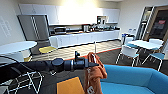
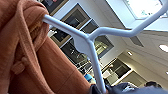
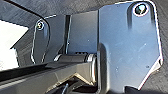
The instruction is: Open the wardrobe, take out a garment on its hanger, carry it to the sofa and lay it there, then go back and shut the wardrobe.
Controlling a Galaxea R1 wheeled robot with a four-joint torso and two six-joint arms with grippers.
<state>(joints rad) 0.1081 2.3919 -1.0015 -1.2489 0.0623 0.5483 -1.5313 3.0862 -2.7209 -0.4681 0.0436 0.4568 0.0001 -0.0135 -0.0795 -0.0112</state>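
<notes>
My left arm reaches in from the left, and my left gripper (image 1: 96, 64) is shut on the hanger (image 1: 95, 48), whose thin white stem rises just above it. The burnt-orange garment (image 1: 94, 73) hangs from the gripper, bunched, right at the near end of the turquoise sofa (image 1: 135, 78). In the left wrist view the white hanger (image 2: 87, 42) spreads its two arms close up, one arm running into the orange garment (image 2: 27, 55).
An orange-yellow flat square (image 1: 70, 86) lies low beside the sofa. A white wire-frame chair (image 1: 27, 80) stands at lower left and a round white table (image 1: 15, 47) at left. A white table (image 1: 145, 44) with chairs (image 1: 128, 52) stands right. A kitchen counter (image 1: 85, 37) runs along the back.
</notes>
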